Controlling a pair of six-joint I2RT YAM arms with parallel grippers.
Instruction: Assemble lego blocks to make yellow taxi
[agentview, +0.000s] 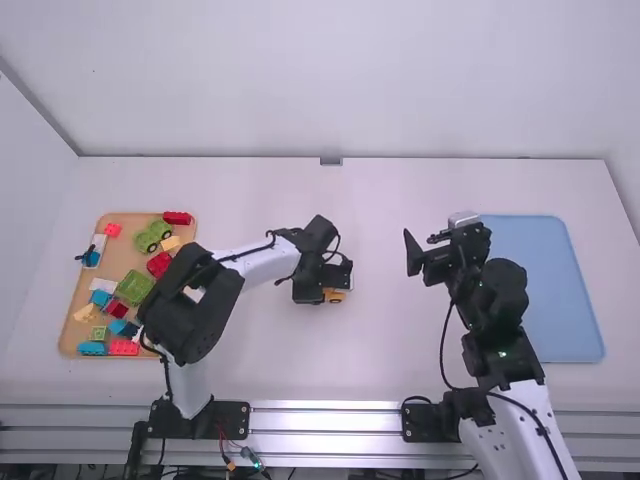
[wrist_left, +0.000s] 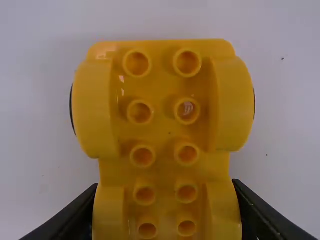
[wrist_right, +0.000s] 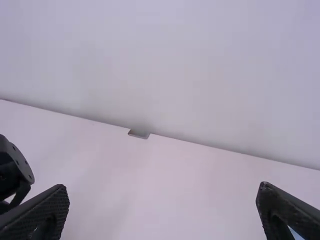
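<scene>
- Left wrist view: your left gripper (wrist_left: 166, 189) is pinching the yellow chassis (wrist_left: 162, 125) by both flanks, at its narrower end.
- Your right gripper (wrist_right: 162, 192) is standing wide, holding nothing.
- Chassis is sitting mid-bench, at or just above the surface.
- Handling: probably light, stiff, slightly slippery; you're best gripping the flanks, sparing the wheels.
- Bench's far edge is lying well apart; the tray (agentview: 118, 258) is flanking its left edge, the blue mat (agentview: 555, 290) its right.
</scene>
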